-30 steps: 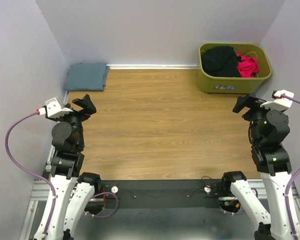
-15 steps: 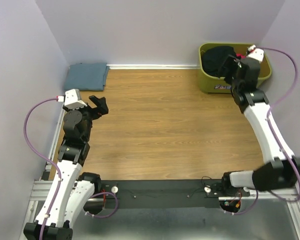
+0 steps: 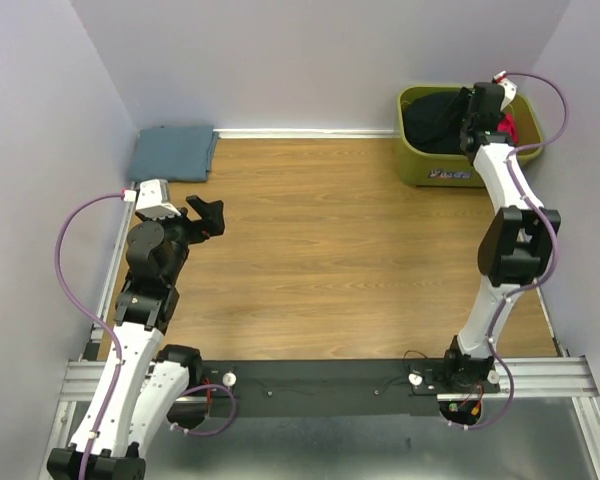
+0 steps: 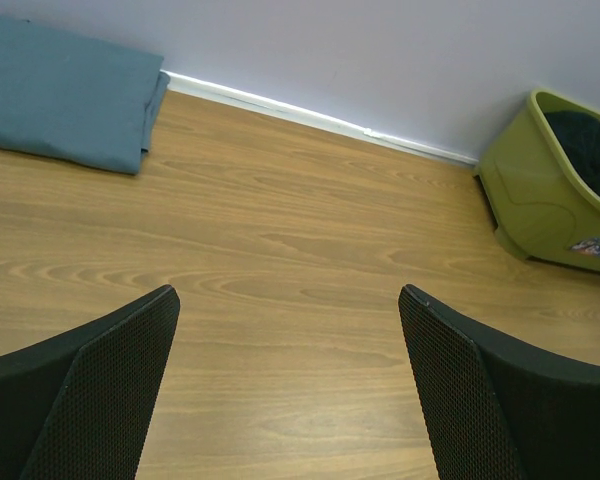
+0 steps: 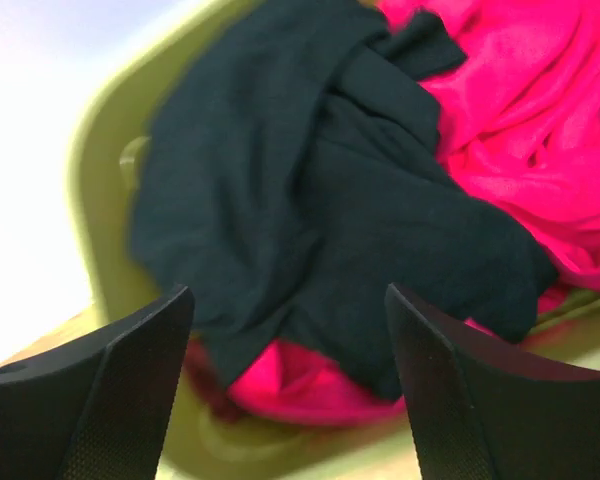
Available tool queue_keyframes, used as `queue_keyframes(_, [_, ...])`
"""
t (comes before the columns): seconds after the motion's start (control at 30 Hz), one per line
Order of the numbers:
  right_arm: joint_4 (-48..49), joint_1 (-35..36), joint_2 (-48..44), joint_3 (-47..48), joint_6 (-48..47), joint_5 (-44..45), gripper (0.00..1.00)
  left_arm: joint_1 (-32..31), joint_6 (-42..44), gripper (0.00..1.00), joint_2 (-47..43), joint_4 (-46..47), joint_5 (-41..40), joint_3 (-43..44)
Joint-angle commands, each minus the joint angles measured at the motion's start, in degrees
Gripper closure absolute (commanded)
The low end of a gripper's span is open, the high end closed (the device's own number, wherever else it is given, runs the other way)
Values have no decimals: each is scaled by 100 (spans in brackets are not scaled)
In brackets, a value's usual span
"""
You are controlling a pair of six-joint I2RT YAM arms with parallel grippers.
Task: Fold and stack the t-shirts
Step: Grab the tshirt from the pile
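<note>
Green bin [image 3: 420, 168] bears an unreadable sticker [image 4: 592, 245]; left hand [image 4: 289, 292] and right hand [image 5: 288, 290] both gape.

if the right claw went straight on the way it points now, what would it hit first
The right claw would most likely meet the black t-shirt in the green bin first; exact depth is unclear.

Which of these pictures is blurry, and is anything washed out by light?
Right wrist view: soft all over, the black shirt and pink shirt smeared, the wall beyond the green bin blown out white. Left wrist view: crisp, wood grain on the table clear. Top view: sharp, evenly lit.
</note>
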Motion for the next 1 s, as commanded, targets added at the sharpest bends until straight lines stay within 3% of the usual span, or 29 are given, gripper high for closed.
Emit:
queue_keyframes(0.0, [7,-195,844,544,484,-563,17,-17,-104,2,-213,-322,167,134])
queue_keyframes(0.3, [7,-284,2077,1705,880,-1644,27,-26,-131,2,-443,-604,0,81])
queue_keyframes(0.43, [7,-284,2253,1916,942,-1891,38,-17,-149,2,-451,-639,-18,99])
queue_keyframes(0.5, [7,-284,2245,1995,925,-1917,49,-17,-157,2,-478,-648,-27,90])
queue_keyframes(0.63, [6,-284,1990,2048,732,-1900,81,-17,-184,1,-530,-657,-53,73])
queue_keyframes(0.73, [-2,-284,1586,2040,433,-1751,97,-17,-201,2,-539,-631,-62,72])
queue_keyframes(0.97, [-2,-284,260,2013,-674,-873,99,-8,-149,2,-487,-499,-53,99])
